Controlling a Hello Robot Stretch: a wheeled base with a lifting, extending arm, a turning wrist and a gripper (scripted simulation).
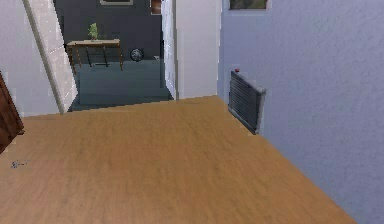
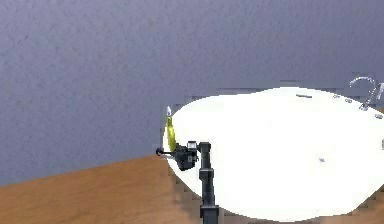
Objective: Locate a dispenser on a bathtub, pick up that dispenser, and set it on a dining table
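in the forward view you are looking across a wooden floor (image 1: 150,160). at the left edge a dark brown wooden panel (image 1: 8,110) is showing. just right of it a white doorway (image 1: 52,55) is opening onto a darker room. in there a small bench (image 1: 95,45) is carrying a green plant (image 1: 93,30), and a dark round thing (image 1: 137,55) is lying on the floor to its right. further right a white wall section (image 1: 195,45) is standing beside the opening. past it a grey radiator (image 1: 246,100) is hanging low on the lavender wall (image 1: 320,110).

in the arm side view a blue-grey wall (image 2: 90,70) is running across the top, and wood flooring is lying at the lower left. near the middle the end effector (image 2: 162,152) is pointing left at the left end of a white bathtub (image 2: 290,150). the task's thing, a slim yellow-green thing (image 2: 171,130), is standing on that left rim, just above the end effector in the picture. you cannot tell whether the end effector is touching it or holding anything, nor whether it is open or closed. the dark arm (image 2: 208,185) is rising from the bottom edge in front of the tub. at the far right a curved tap (image 2: 366,90) is sitting on the rim.
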